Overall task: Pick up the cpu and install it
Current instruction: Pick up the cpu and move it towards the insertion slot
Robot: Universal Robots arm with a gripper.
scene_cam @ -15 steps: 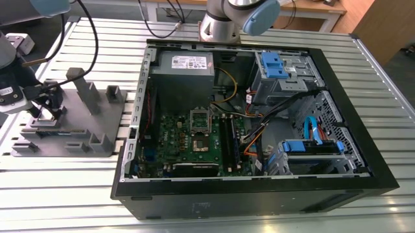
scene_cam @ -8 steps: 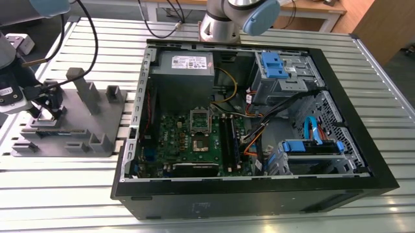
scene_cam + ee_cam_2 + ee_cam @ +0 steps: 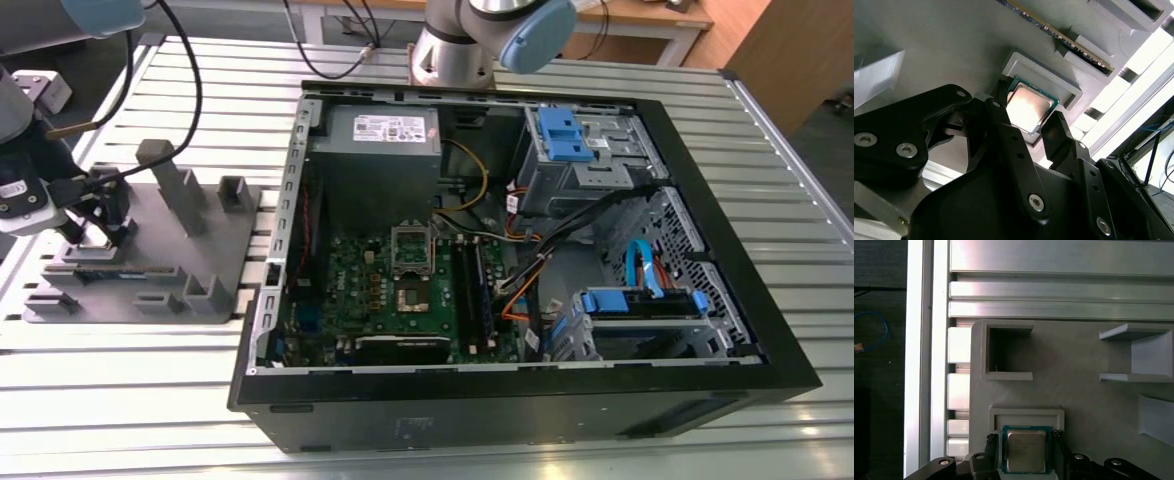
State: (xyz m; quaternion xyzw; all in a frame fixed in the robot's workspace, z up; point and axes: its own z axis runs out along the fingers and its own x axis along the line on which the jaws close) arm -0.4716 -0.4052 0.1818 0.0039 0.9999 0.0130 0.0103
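One cpu [image 3: 1026, 452], silver top and green rim, lies flat in a raised-rim pocket [image 3: 1026, 413] of the grey tray [image 3: 1079, 355]. In both wrist views the gripper [image 3: 1024, 436] is over it, its black fingers [image 3: 993, 445] parted with one just beside each opposite edge; chip seated. In the exterior view this is at the exterior view's left, on the slatted metal table [image 3: 134, 400]. The open computer case [image 3: 694, 330] fills centre and right, well apart, with a silver socket frame [image 3: 410, 262] on its green board.
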